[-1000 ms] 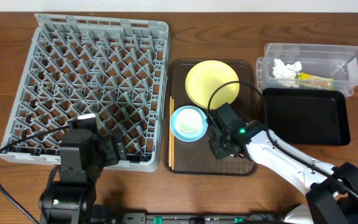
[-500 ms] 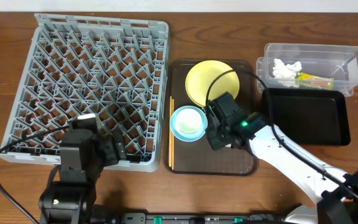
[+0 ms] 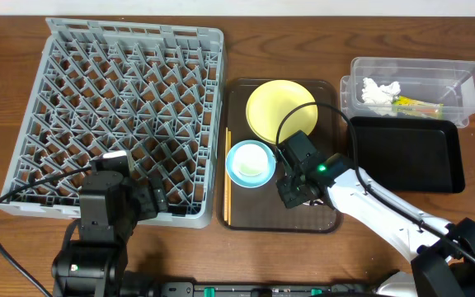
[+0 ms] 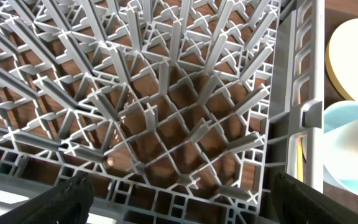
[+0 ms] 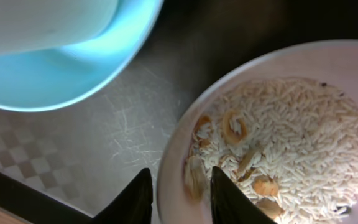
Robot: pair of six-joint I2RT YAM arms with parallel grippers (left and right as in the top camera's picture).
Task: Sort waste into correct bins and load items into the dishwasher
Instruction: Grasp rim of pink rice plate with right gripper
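My right gripper (image 5: 180, 186) is open, one finger on each side of the near rim of the cream-white bowl (image 5: 353, 56). The bowl holds pale rice and food crumbs (image 5: 291, 137) and sits on the brown serving tray (image 3: 320, 219). In the overhead view the right gripper (image 3: 293, 188) hides that bowl. The light-blue bowl (image 3: 250, 163) lies just to its left with a small cream cup (image 5: 42, 18) inside. The yellow plate (image 3: 280, 107) sits at the tray's far end. My left gripper (image 4: 182, 199) hangs wide open over the near right corner of the grey dish rack (image 3: 114, 107), holding nothing.
Thin chopsticks (image 3: 228, 177) lie along the serving tray's left edge. At the right, the clear tub (image 3: 415, 87) holds a white tissue (image 3: 379, 91) and a green-yellow wrapper (image 3: 419, 106). The black tray (image 3: 406, 153) sits in front of it.
The right gripper swung up and left towards the plate, then came back down the tray. Its jaws have parted. The left arm has not moved.
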